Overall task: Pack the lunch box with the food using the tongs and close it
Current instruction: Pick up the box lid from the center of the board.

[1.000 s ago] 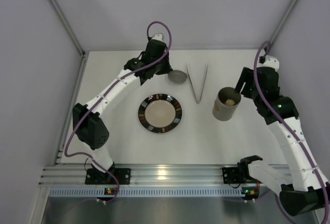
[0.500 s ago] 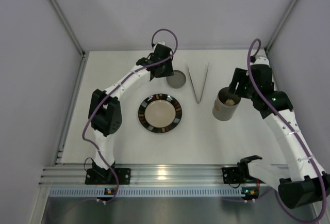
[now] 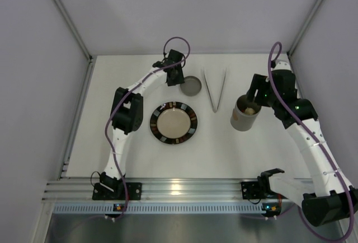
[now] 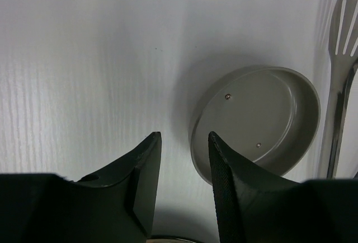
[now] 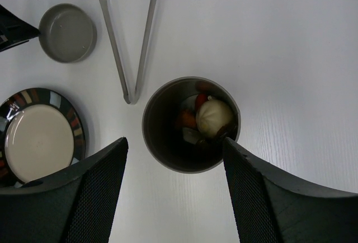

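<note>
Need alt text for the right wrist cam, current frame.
Looking straight down past the open right gripper into the lidless grey lunch box, with food pieces inside. The tongs lie on the white table beyond it, the upturned lid and an empty plate at the picture's left.

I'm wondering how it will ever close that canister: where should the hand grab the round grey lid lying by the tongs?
Probably by its upright rim, from above. The lid lies hollow side up, so one finger can go inside the wall and one outside. Take the edge nearest the open left hand, since the tongs crowd the far side.
</note>
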